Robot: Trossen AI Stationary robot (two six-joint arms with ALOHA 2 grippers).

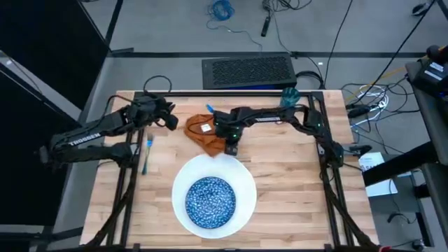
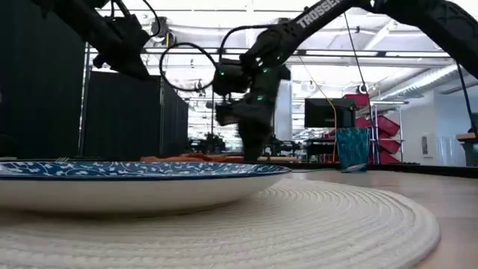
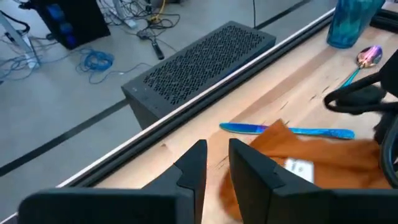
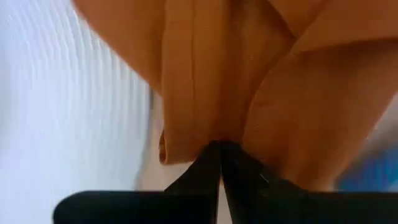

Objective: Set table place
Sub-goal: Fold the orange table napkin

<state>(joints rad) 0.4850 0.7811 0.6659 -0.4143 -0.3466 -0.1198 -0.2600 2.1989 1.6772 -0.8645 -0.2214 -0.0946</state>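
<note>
- Two pieces sit nearest the front edge of the bench [image 1: 294, 203]: a blue speckled plate [image 1: 209, 199] resting on a pale round mat [image 2: 328, 224] seen in the low view.
- Just behind the mat's far rim lies the orange napkin [image 1: 203, 133], bunched up, with a small white tag showing on it.
- The right claw [image 1: 230, 145] is down on the napkin's near edge, beside the mat rim; in its wrist view the fingers [image 4: 214, 163] are pinched together on a fold of the cloth.
- So the step in hand looks like placing the napkin; it is gripped but not yet laid flat beside the plate.
- A light-blue fork [image 1: 147, 154] lies to the left of the plate, apart from it.
- The left claw [image 1: 171, 120] hangs above the bench just left of the napkin, its fingers [image 3: 193, 167] a little apart and gripping nothing.
- A blue knife [image 3: 286, 130] lies past the napkin, partly under it, with a spoon [image 3: 367, 59] farther on.
- The teal cup [image 1: 290, 96] stands at the far right edge.
- The next move likely calls for lifting the cloth clear of the mat rim and the knife without dragging either.
</note>
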